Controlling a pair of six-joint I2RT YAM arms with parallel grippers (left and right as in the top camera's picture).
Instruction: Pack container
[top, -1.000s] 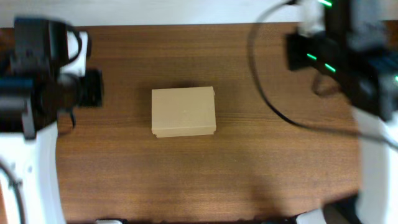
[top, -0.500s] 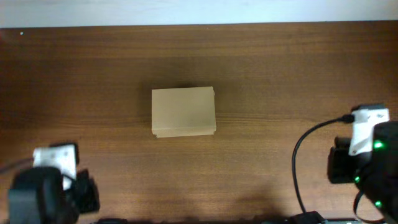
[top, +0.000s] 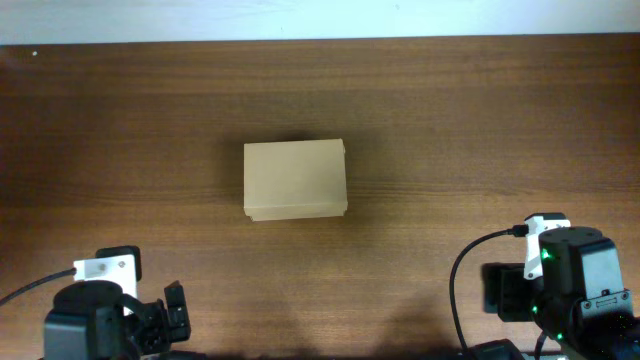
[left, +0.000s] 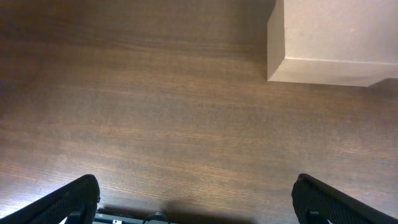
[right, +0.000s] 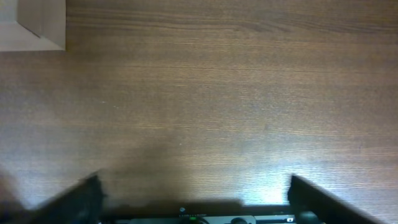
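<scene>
- L gripper (left: 196, 190): jaws spread wide, nothing btwn them; box (left: 336, 37) sits ahead & to its right, well apart
- R gripper (right: 196, 193): also wide apart, empty; box is ahead & to its left, w/ only a corner in its view
- Lid (top: 295, 175) looks shut & nothing to pack shows on the table (top: 450, 100); can't tell if the box is filled, so the job could end w/ an empty box
- Box looks like light cardboard, loose on smooth wood; a one-sided push from either gripper would prob slide or spin it instead of lifting the flap, so the other gripper should brace the opp side
- Box lies ahead of both grippers, btwn their lines of reach; if both go in together they could clash over it
- Wide jaws coming straight down could dent the lid, & a fingertip forced under the front edge may tear the flap
- Cable (top: 460, 280) loops beside the R arm; a long reach fwd might drag or snag it, can't tell how much slack there is
</scene>
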